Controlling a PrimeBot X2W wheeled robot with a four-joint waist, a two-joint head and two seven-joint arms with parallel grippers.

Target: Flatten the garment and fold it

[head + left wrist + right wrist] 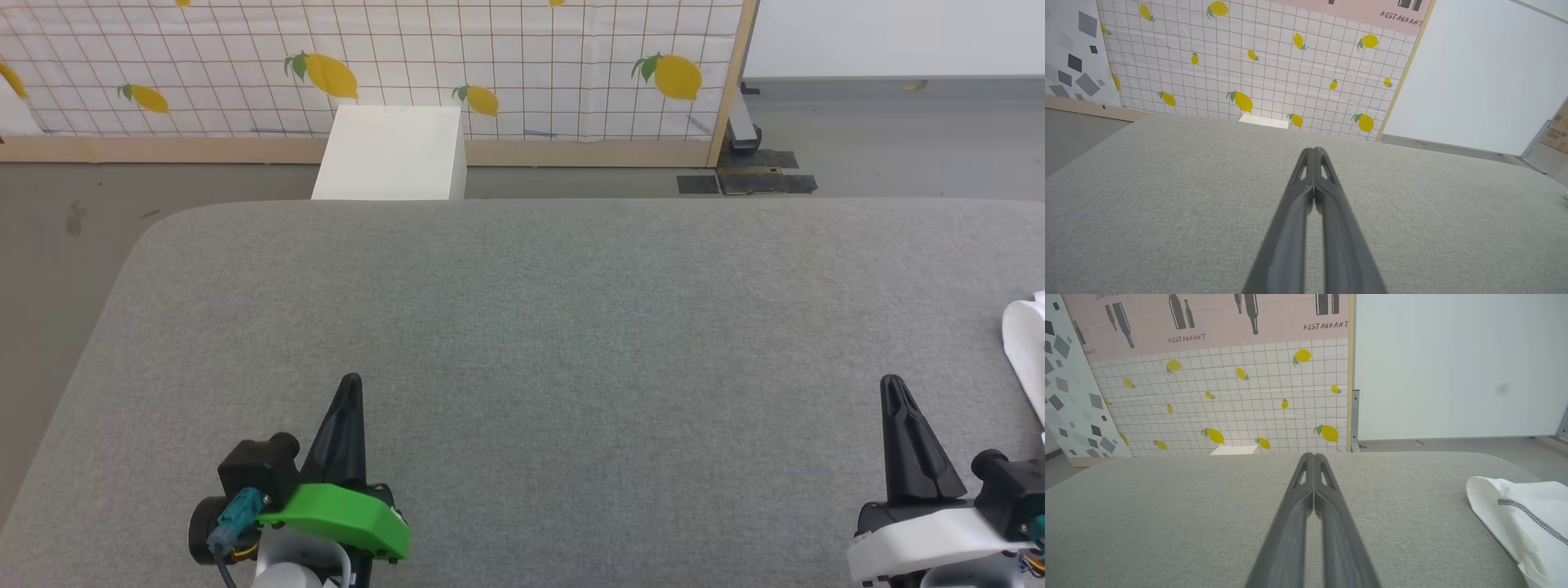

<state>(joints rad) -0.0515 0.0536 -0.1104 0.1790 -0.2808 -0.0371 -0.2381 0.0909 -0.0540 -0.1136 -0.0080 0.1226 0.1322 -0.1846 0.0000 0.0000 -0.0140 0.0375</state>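
- Left claw (351, 390): two long, dark, matte fingers were pressed together along their length and tapered to a narrow point, with nothing between them. A glossy green moulded cover (343, 514) sat at the wrist.
- Right claw (892, 390): it was of the same dark tapered build, its fingers likewise pressed together and holding nothing. A white moulded cover (922, 539) sat at the wrist.
- Tabletop (571, 327): it was covered in grey, fine-grained woven cloth, flat, with rounded corners. Both claws were over its near part.
- Garment (1527, 514): it lay at the right edge of the tabletop, to the right of the right claw and apart from it. The soft white fabric was bunched in smooth folds, with a rounded end towards the centre. A line of dark grey zigzag stitching ran across it. No label was legible.
- White box (392, 155): rigid and flat-faced, it stood on the grey floor just beyond the tabletop's far edge.
- Black patches (747, 184): these were flat, rectangular pieces on the floor at the foot of a wooden post.
- Backdrop (531, 65): a white sheet with a thin grid and yellow lemons with green leaves, framed in pale wood.
- Pink panel (1208, 318): it sat above the grid and carried dark bottle silhouettes and the repeated word "RESTAURANT".
- Plain white panel (1453, 367): smooth and unmarked, it stood to the right of the wooden post.
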